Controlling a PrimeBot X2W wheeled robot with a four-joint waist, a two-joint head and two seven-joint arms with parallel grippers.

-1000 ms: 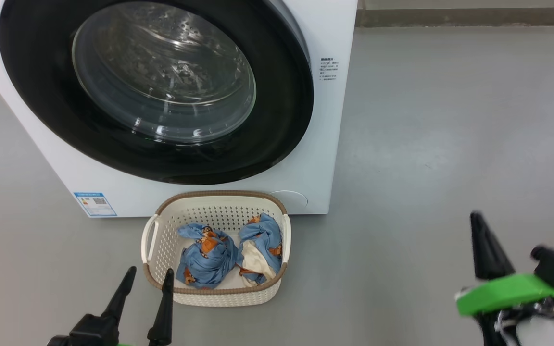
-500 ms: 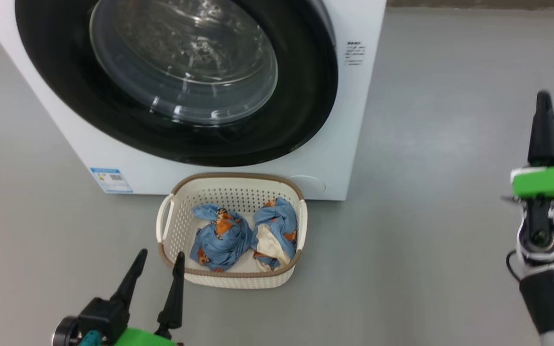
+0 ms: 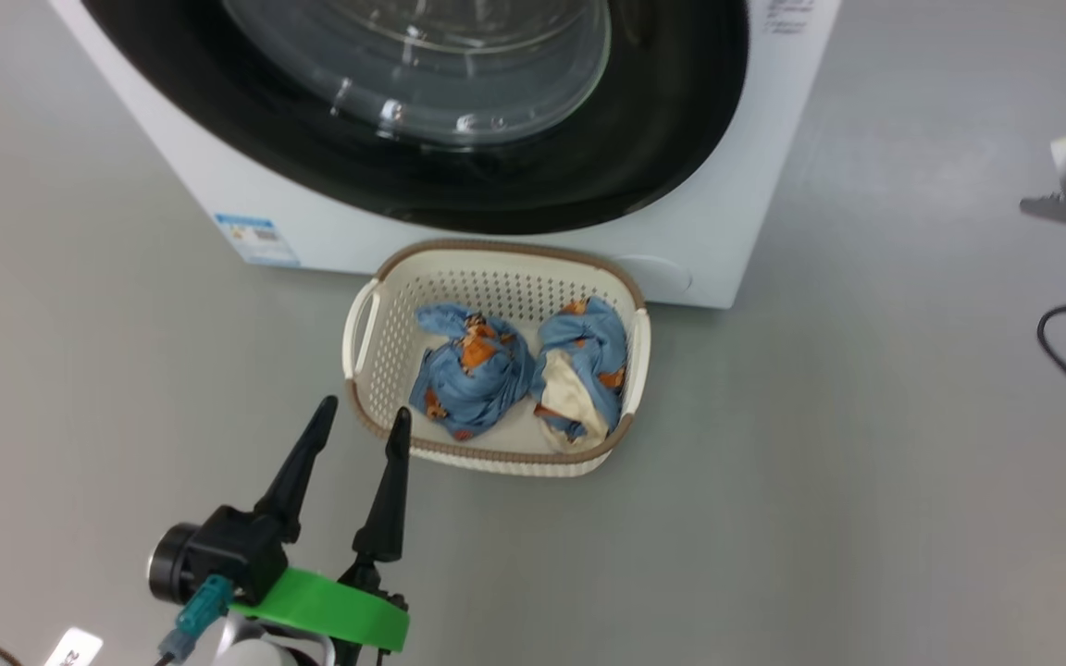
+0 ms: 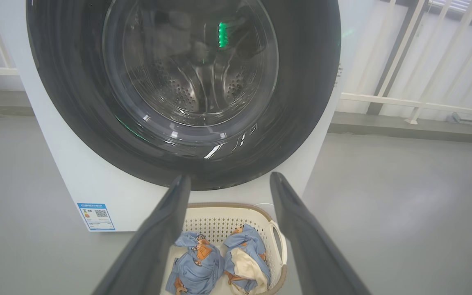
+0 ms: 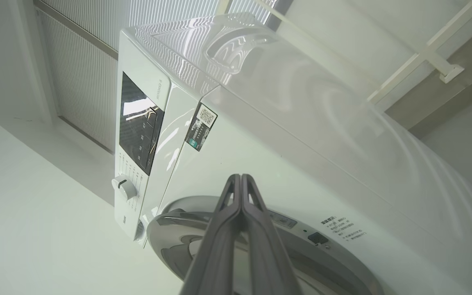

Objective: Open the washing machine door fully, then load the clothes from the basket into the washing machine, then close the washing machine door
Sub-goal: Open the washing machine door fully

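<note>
Clothes lie bundled in the basket, which sits at the foot of the washing machine below the slightly open washing machine door. The left gripper, fingers spread, hovers just beside the basket's near left corner. The right gripper, fingers pressed together, points at the machine's upper front.

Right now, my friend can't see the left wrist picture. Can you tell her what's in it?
A big white washing machine with its round glossy black door ajar stands behind a small cream plastic basket holding two blue cartoon-print cloth bundles. The left tool's two dark fingers stand open in front.
</note>
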